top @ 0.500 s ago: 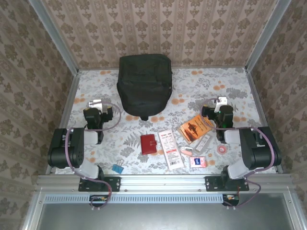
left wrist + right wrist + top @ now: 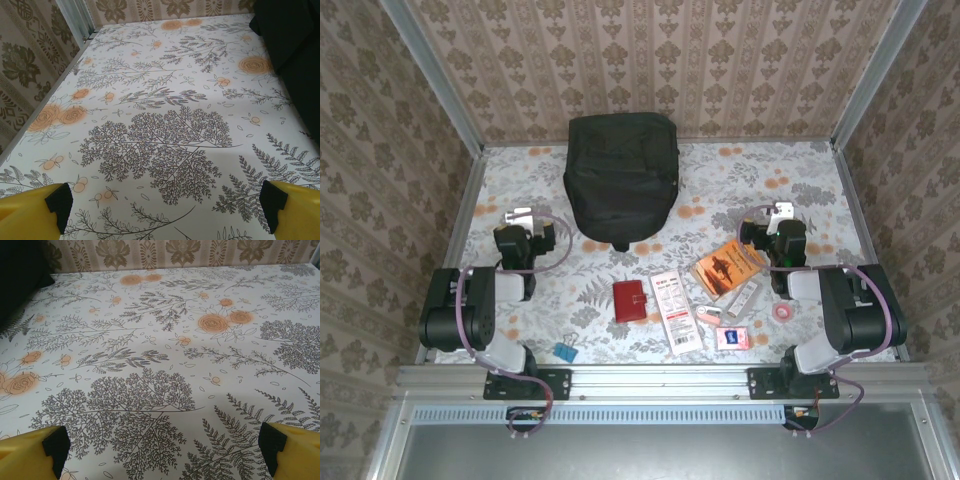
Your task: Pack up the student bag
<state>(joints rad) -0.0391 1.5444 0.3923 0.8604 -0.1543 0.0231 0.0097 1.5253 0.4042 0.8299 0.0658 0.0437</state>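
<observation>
From above we see the black student bag (image 2: 622, 178) at the far middle of the counter (image 2: 740, 180), beyond our left hand (image 2: 520, 217) and right hand (image 2: 776, 212); our left wrist shows fingers (image 2: 30, 212) wide and empty, bag at right; our right wrist likewise, bag at left.

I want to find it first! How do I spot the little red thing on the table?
Start at the big black bag at the back of the table and come straight toward the near edge. The red wallet lies flat there, just left of a long white packet. It is the only dark red thing.
</observation>
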